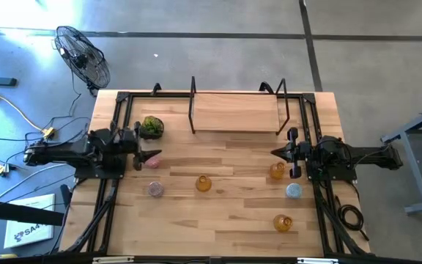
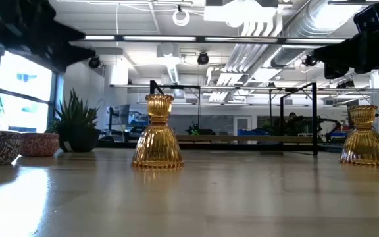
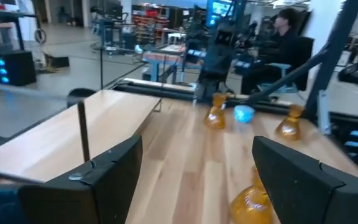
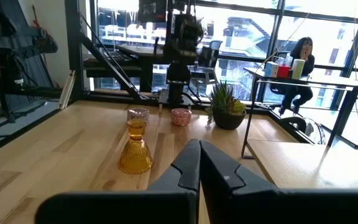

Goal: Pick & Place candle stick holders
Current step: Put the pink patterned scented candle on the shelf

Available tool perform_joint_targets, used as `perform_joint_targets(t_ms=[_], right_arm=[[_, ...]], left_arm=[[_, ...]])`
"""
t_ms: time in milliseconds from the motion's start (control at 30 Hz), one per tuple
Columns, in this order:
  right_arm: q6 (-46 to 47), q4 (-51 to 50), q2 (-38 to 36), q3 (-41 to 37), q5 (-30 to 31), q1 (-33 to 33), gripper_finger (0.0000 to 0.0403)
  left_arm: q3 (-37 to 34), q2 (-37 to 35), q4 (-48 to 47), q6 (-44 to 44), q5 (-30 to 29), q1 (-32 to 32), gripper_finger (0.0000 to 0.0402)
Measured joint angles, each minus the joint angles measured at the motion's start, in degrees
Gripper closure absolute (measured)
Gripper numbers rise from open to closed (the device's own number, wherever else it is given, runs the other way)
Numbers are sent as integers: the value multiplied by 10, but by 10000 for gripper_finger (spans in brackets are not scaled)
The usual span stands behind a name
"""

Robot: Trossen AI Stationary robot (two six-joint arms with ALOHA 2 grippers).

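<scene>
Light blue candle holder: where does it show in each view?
High view: light blue holder right of centre, lower half.
Low view: not seen.
Left wrist view: far across, between two amber holders.
Right wrist view: not in it.
Shared landmark: the raised wooden shelf.

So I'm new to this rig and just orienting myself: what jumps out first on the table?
Three amber ribbed glass candle holders glow on the pale wood: one mid-table, one by the right gripper, one near the front edge. A light blue squat glass holder sits between the right-hand two. The open left gripper hangs over a pink glass holder, beside the green leafy plant ball.
</scene>
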Motion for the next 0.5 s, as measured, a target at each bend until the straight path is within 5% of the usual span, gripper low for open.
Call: perform_joint_targets(t_ms=[167,300,500], right_arm=[[0,0,0,0,0,0,402],[0,0,0,0,0,0,402],[0,0,0,0,0,0,402]], left_arm=[[125,27,-106,0,12,0,102],[242,72,-211,0,-55,0,102],[453,192,-510,-80,-130,0,101]])
